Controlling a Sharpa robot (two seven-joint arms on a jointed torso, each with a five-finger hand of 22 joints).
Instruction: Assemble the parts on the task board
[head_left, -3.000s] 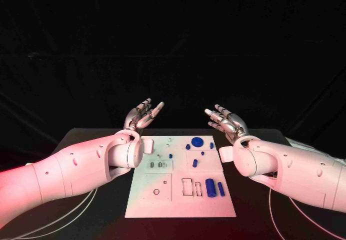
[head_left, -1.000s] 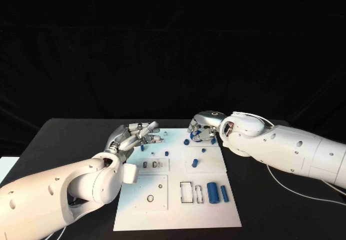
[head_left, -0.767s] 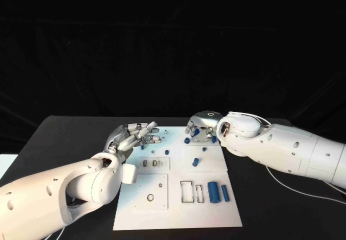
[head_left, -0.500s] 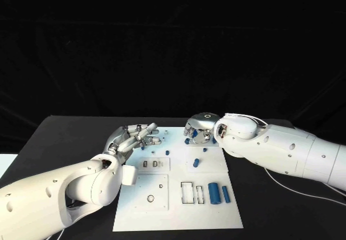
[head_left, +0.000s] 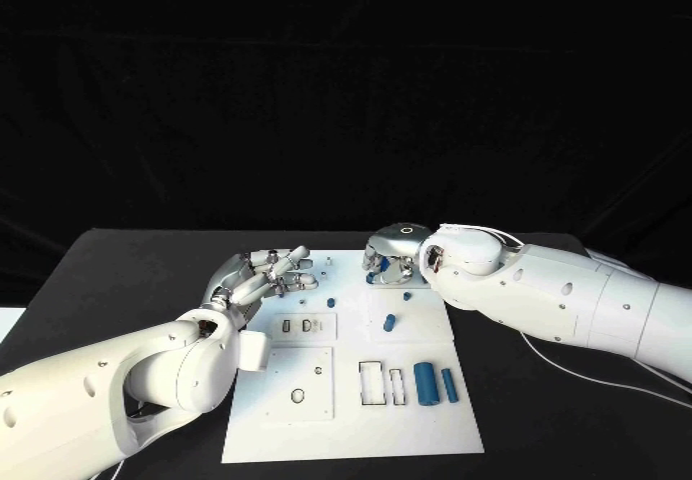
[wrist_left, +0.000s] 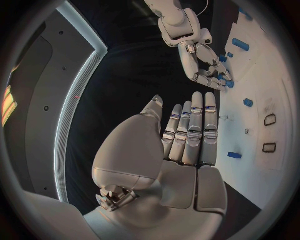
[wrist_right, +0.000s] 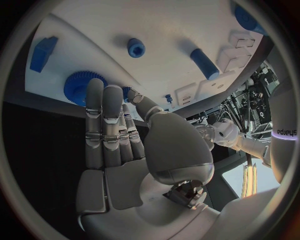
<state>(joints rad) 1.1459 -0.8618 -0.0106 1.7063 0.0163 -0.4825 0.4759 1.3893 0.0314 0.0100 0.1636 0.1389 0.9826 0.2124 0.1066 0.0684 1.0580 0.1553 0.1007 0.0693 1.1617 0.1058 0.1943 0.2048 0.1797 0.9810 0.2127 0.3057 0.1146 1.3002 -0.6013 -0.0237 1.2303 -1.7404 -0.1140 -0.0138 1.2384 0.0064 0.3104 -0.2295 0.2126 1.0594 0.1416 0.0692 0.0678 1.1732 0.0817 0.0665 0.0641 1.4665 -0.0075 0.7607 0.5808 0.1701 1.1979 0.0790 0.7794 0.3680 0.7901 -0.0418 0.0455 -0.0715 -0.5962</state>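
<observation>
Cylinders come first from where I sit: a thick blue one (head_left: 424, 384) and a thinner one (head_left: 449, 385) lie side by side at the near right of the task board (head_left: 274, 425), just beside two empty rectangular slots (head_left: 384, 385). Farther up, my left hand (head_left: 260, 277) hangs over the board's left edge, fingers straight and apart, gripping nothing. At the far edge my right hand (head_left: 387, 262) reaches down with its fingertips (wrist_right: 95, 90) on the blue gear (wrist_right: 80, 86); whether it actually grips it, I cannot tell.
</observation>
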